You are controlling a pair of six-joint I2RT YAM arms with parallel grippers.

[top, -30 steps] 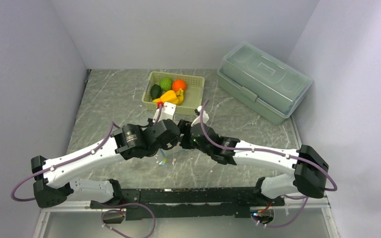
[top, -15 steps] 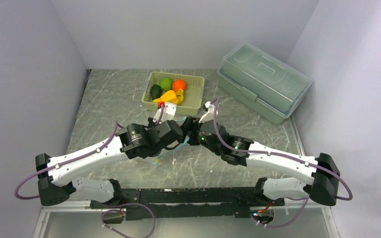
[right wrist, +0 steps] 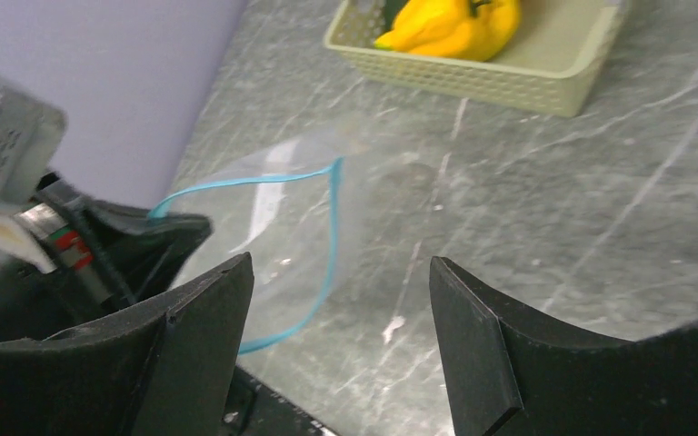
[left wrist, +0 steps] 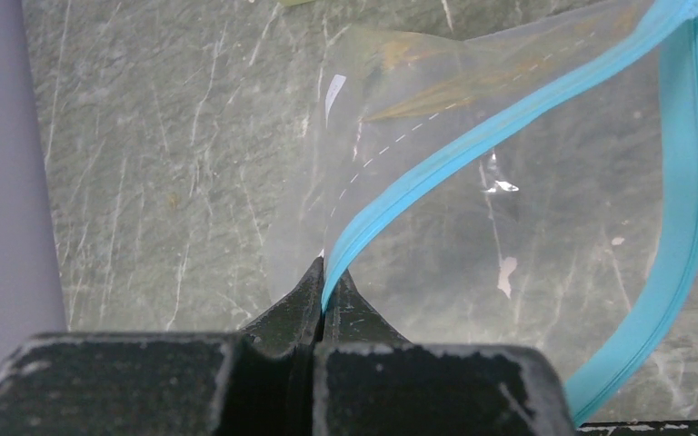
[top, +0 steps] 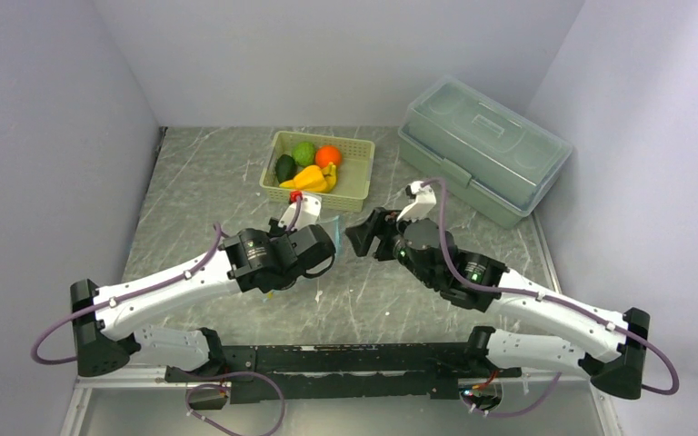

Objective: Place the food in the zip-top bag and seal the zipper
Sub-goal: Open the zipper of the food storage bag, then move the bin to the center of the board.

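Note:
The clear zip-top bag (left wrist: 509, 182) hangs in front of my left gripper (left wrist: 327, 272), which is shut on one side of its light blue zipper (left wrist: 436, 154). The mouth gapes open, with the other zipper side curving away on the right. From above, the bag (top: 325, 224) shows faintly just ahead of the left wrist. My right gripper (top: 360, 238) is open and holds nothing, a short way right of the bag (right wrist: 282, 227). The food lies in the pale green basket (top: 361, 186): orange ball (top: 328, 155), bumpy green fruit (top: 304, 152), avocado (top: 285, 168), pepper (top: 308, 176), bananas (top: 331, 178).
A large translucent lidded box (top: 482, 150) stands at the back right by the wall. The basket (right wrist: 509, 82) sits just beyond the bag on the grey marbled table. Walls close in on the left, back and right.
My right arm has pulled away to the right from the bag mouth, jaws staying open. The left gripper keeps its hold on the zipper and has shifted slightly.

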